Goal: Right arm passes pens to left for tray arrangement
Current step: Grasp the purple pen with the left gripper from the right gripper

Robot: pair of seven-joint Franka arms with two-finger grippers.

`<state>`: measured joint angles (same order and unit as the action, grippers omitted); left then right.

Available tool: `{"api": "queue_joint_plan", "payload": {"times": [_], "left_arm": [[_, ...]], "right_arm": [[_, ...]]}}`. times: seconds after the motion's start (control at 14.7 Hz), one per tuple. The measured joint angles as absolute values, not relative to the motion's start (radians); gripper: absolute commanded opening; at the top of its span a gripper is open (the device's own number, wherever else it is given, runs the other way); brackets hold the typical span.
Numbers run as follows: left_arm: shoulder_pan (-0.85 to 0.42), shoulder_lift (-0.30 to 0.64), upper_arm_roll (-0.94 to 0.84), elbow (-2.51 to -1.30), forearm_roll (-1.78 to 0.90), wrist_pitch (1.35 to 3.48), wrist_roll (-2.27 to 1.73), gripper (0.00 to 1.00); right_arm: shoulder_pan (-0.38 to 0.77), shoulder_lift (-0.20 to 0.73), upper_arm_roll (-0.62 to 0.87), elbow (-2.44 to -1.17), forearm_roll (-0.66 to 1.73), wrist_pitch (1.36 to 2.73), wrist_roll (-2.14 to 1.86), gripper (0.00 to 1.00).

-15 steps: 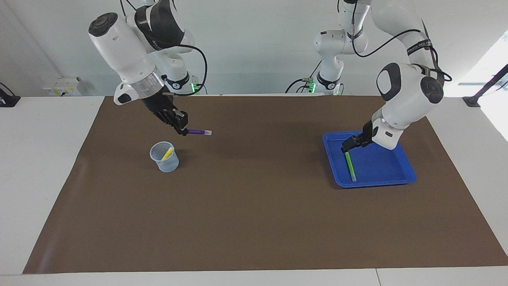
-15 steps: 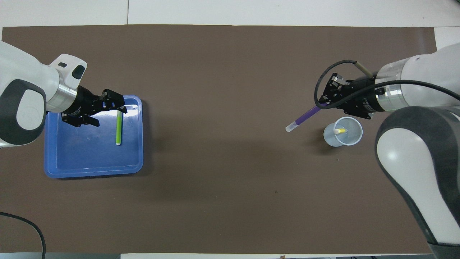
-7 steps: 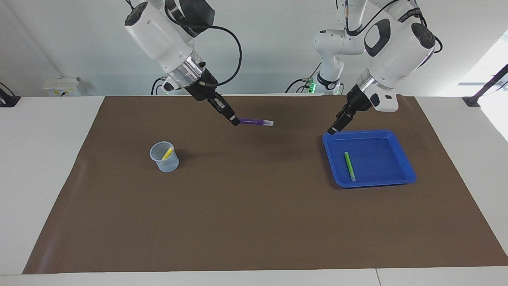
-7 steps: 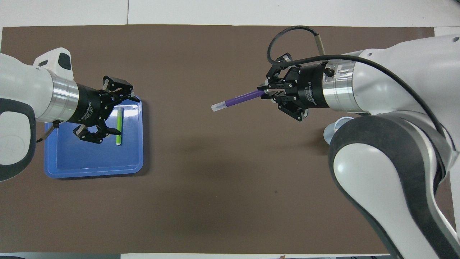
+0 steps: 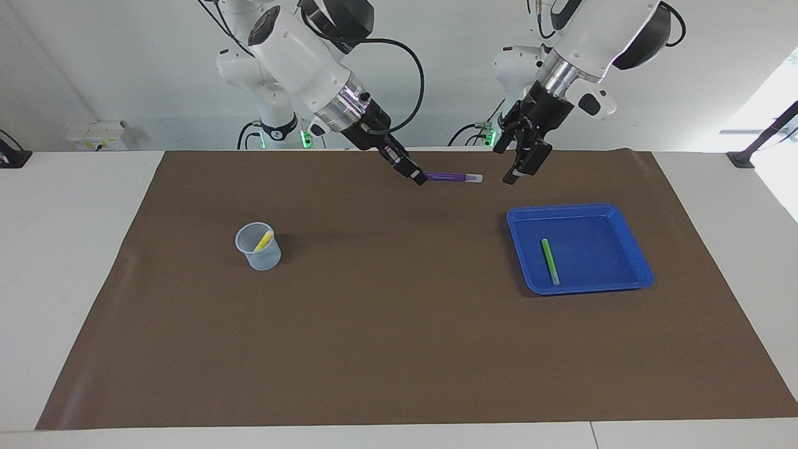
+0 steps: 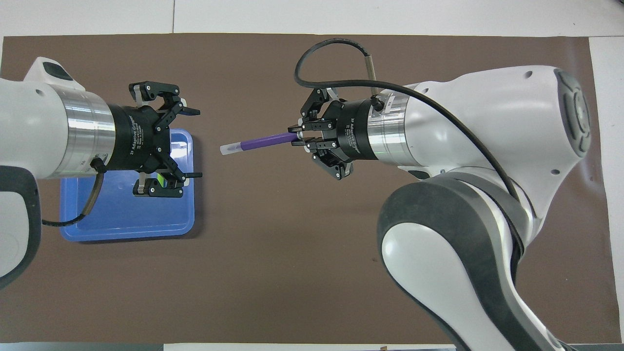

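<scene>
Holding purple pen [image 5: 549,260], blue tray [image 5: 636,259]

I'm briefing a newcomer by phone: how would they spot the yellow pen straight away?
Start at the brown mat and go to the right arm's end, where a small translucent cup stands alone. The yellow pen leans inside it. The green pen lies in the blue tray; the purple pen is in the right gripper.

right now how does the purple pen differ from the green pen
The purple pen is up in the air, gripped at one end by the shut right gripper; the green pen lies loose in the blue tray. The purple pen points along the table toward the open left gripper; the green pen lies crosswise to that. Both are slim with a pale tip.
</scene>
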<state>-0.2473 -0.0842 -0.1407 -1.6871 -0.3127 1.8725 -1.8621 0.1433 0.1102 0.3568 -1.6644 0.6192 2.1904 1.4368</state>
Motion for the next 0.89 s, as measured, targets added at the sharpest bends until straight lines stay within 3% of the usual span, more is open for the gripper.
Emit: {"api": "queue_joint_plan", "payload": {"times": [0.41,0.89], "left_arm": [[-0.264,-0.087,-0.249,-1.651,-0.167,1.843,-2.169,1.0],[-0.295,-0.062,-0.257,-1.724,-0.147,1.912,-2.203,1.0]], "right_arm": [[0.164,0.113,0.357,-1.662,0.62,2.19,1.444,0.0],[0.174,0.115,0.357,-1.662,0.62,2.19,1.444,0.0]]}}
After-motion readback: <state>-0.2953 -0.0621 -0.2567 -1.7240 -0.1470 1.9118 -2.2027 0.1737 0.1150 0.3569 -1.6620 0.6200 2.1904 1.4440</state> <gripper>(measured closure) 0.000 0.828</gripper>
